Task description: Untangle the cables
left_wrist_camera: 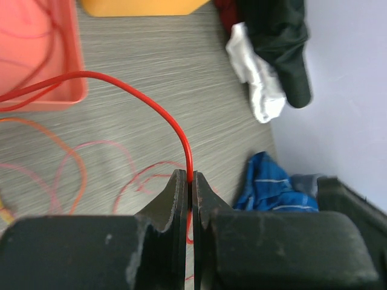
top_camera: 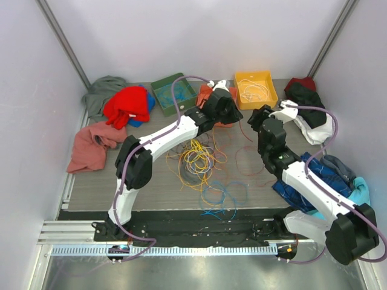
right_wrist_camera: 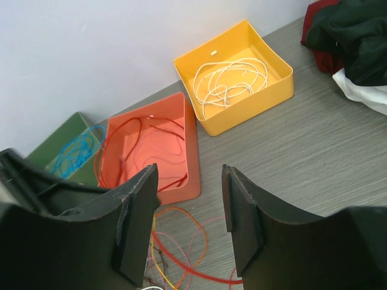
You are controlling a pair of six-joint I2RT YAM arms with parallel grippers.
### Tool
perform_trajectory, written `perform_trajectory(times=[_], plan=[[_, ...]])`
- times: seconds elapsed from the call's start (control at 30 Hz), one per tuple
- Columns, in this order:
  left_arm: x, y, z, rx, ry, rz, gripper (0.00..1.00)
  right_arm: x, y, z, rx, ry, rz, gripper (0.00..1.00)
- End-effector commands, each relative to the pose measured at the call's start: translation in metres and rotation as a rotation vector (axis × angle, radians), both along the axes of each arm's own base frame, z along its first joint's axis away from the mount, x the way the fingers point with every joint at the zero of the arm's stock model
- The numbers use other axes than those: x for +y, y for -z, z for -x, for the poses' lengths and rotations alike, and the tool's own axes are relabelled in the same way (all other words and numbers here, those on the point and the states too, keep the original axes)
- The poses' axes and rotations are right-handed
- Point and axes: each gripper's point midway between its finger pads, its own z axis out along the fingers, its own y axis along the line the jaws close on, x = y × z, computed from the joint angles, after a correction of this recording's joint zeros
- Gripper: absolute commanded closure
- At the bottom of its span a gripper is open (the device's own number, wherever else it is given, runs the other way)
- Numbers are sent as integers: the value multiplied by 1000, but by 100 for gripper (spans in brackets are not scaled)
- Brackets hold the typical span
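Beyond cables [top_camera: 199, 160], left arm [top_camera: 175, 130] stretched forward.

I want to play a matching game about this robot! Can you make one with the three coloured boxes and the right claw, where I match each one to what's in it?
Column one:
1. yellow bin
2. orange bin
3. green bin
4. right gripper

Column two:
A. blue cables inside
B. open, with nothing in it
C. white cables inside
D. red cables inside

Right pairs: 1-C, 2-D, 3-A, 4-B.
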Motion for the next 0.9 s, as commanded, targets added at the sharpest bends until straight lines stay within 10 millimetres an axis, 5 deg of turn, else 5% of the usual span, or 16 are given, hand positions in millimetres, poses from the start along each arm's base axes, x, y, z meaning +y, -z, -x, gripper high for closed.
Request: perform_trajectory(times=[0.0, 0.2, 0.47, 0.67, 0.87], plan=[[-30, -53, -1, -45, 68, 170, 100, -8, -35, 12, -100, 26, -82, 46], [-46, -67, 6, -46, 93, 218, 100, -16, -64, 25, -157, 31, -98, 46], [-48, -40, -11, 30, 63, 286, 100, -20, -66, 30, -161, 41, -90, 47], [-21, -29, -61, 92, -24, 416, 100, -24, -65, 31, -162, 59, -69, 47], [30, -24, -115, 25, -155, 344, 100, -21, -49, 24, -132, 61, -61, 47]])
